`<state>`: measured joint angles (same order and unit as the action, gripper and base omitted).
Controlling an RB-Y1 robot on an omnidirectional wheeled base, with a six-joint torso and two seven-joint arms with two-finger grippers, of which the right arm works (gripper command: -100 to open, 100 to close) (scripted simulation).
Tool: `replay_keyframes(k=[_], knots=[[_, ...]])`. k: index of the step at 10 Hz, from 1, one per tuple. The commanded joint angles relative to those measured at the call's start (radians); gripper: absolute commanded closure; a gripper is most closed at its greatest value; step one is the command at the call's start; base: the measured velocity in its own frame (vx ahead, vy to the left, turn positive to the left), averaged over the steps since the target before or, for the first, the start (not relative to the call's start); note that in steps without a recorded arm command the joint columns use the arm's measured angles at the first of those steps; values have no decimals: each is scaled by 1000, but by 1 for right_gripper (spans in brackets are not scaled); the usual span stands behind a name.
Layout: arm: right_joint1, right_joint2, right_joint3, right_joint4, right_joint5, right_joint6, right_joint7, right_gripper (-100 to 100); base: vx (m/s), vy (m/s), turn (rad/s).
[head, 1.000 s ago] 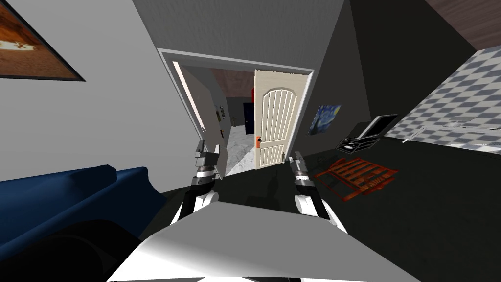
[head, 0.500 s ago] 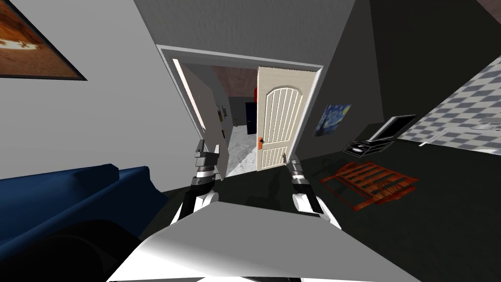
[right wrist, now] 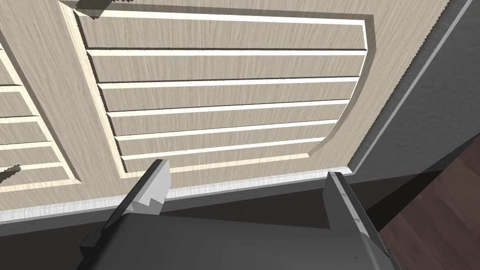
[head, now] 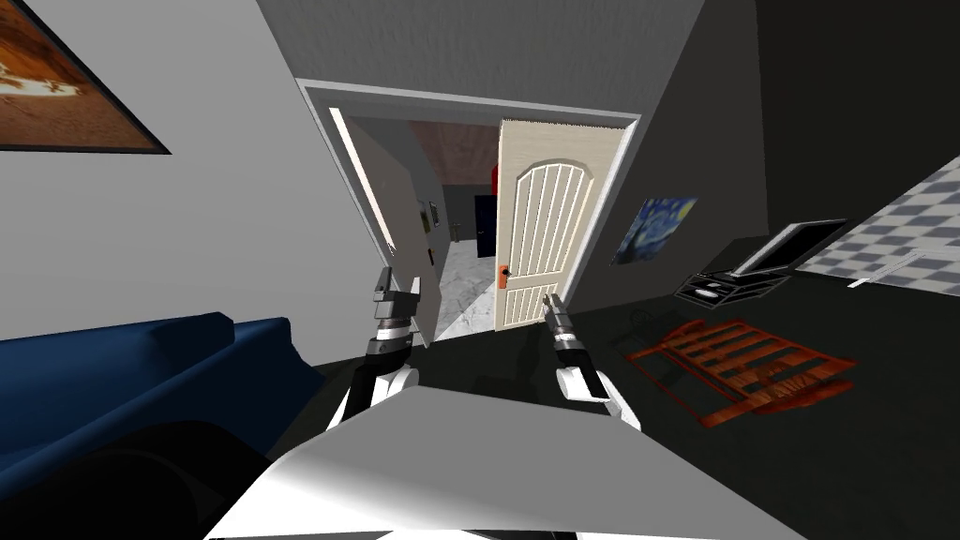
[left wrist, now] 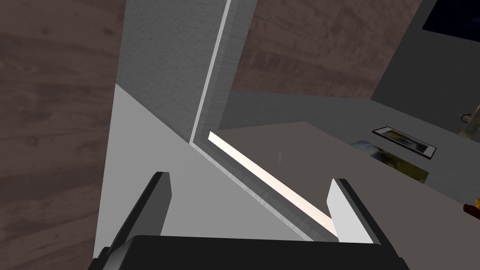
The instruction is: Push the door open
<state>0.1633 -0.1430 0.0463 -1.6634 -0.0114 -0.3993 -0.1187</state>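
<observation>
A doorway point(head: 469, 103) with two leaves stands ahead. The cream panelled leaf point(head: 548, 244) with an orange handle point(head: 504, 275) sits on the right, nearly in line with the frame. The plain grey leaf point(head: 403, 225) on the left is swung partly inward. My right gripper point(head: 548, 302) is open well short of the cream leaf; its wrist view shows the ribbed panel point(right wrist: 225, 93) some way beyond the open gripper point(right wrist: 243, 187). My left gripper point(head: 384, 281) is open beside the grey leaf's edge point(left wrist: 262, 178), with nothing between its fingers point(left wrist: 159, 201).
A blue sofa point(head: 141, 375) lies at my left. An orange-red rack point(head: 741, 361) lies on the dark floor at the right, with a black tray point(head: 759, 267) behind it. A painting point(head: 656, 225) hangs beside the door. Pale floor point(head: 469, 295) shows through the gap.
I have moved closer: the doorway has grown and the rack has slid rightward. My right gripper has shifted left and forward toward the cream leaf. The left arm has kept its place.
</observation>
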Motion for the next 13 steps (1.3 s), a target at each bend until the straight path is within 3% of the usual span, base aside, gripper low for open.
replay_keyframes(k=[1, 13], knots=[[-22, -5, 4, 39, 2, 5, -10, -100, 90, 12, 67], [-152, -35, 35, 280, 21, 36, -68, -100, 102, -5, 65]])
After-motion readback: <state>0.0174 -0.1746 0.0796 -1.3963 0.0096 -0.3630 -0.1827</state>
